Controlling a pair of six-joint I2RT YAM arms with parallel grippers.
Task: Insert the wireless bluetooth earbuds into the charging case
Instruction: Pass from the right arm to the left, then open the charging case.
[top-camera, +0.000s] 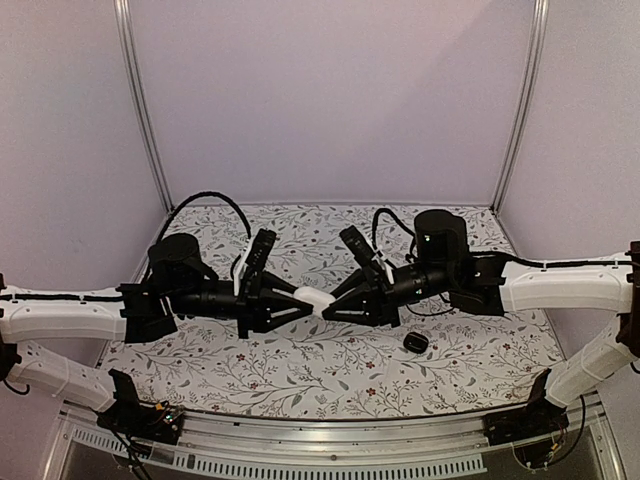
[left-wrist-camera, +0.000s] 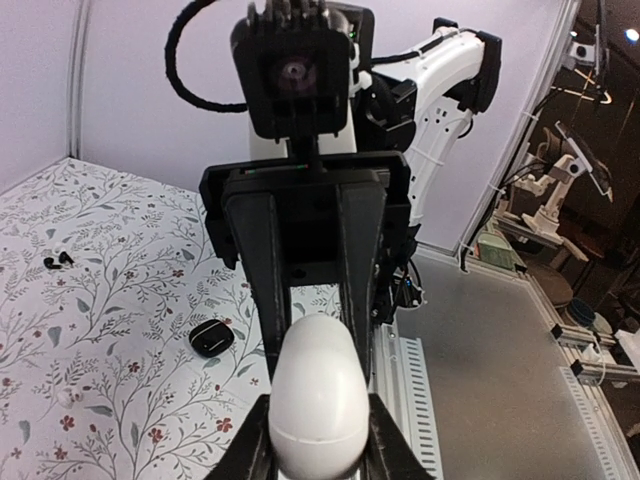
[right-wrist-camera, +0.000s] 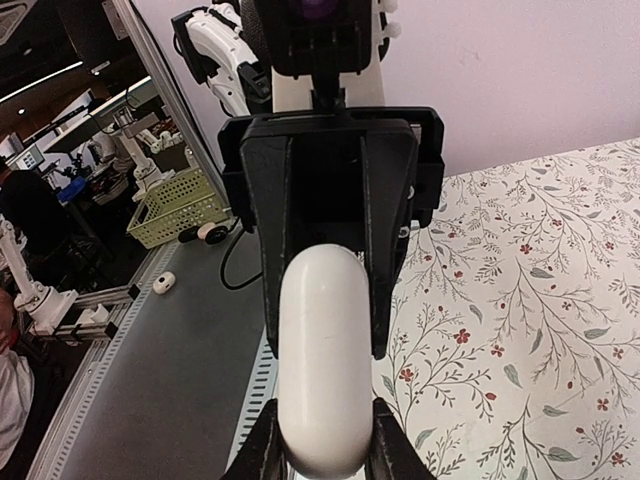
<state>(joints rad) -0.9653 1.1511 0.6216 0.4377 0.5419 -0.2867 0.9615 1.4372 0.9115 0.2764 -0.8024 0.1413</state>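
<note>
Walls (top-camera: 330, 90) of pale lilac close the cell behind the claws and on both sides of them, with aluminium posts (top-camera: 143, 110) at the back corners. Under the claws, the table (top-camera: 300, 375) carries a flowered cloth. Open cloth runs from beneath them forward to the metal rail (top-camera: 320, 440) at the front edge, and back to the rear wall.

Both arms reach inward and meet above the middle of the cloth. The left claw (top-camera: 300, 297) and right claw (top-camera: 335, 302) point tip to tip. Each is clenched on an opposite end of the white case (left-wrist-camera: 318, 400), which hangs off the surface between them.

The black case (top-camera: 416, 343) lies on the cloth below the claws, toward the right arm's side, touching neither. The two earbuds (left-wrist-camera: 57, 260), tiny and dark, lie close together on the cloth. They are farther from the rail than the black case and well apart from both claws.
</note>
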